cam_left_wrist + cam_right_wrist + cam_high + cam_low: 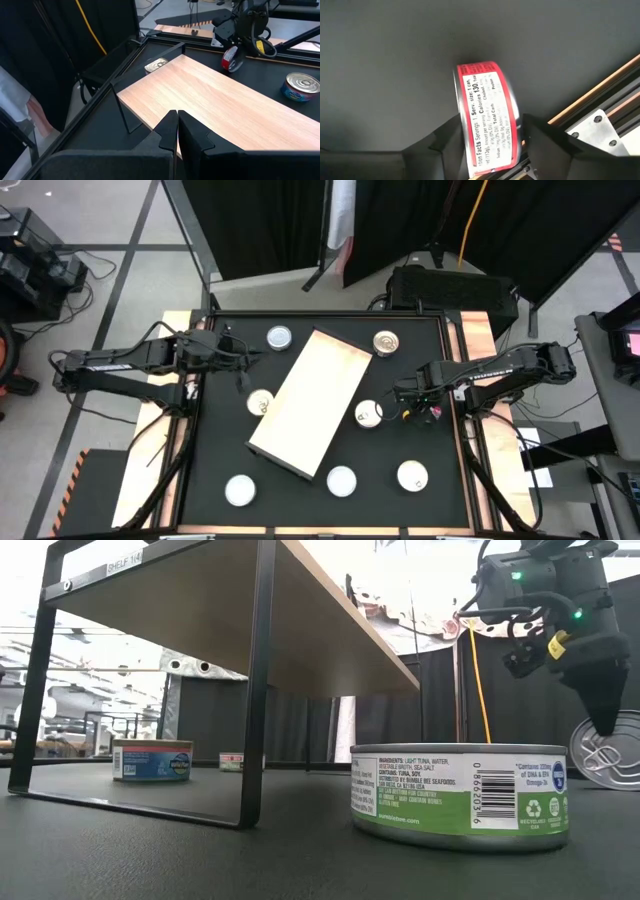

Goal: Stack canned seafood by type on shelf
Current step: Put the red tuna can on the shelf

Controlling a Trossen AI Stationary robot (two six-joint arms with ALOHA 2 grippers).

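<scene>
Seven flat tins (341, 480) visible from above, scattered on the table (220, 440) around the shelf (311, 402); nothing on its top yet. Right tool (410, 402) just past the shelf's edge, left tool (240, 358) waiting on the far side.

Low view: green-labelled tin (458, 795) near the right tool, sealed, rigid, probably dense for its size.

Left wrist view: left tool's fingers pressed together, over the shelf.

Right wrist view: red-labelled tin (487, 110) on edge between the right tool's fingers, apparently clamped across its flat faces. Smooth metal and glossy label, likely slippery; best gripped squarely across lid and base or across the rim, then laid flat.
</scene>
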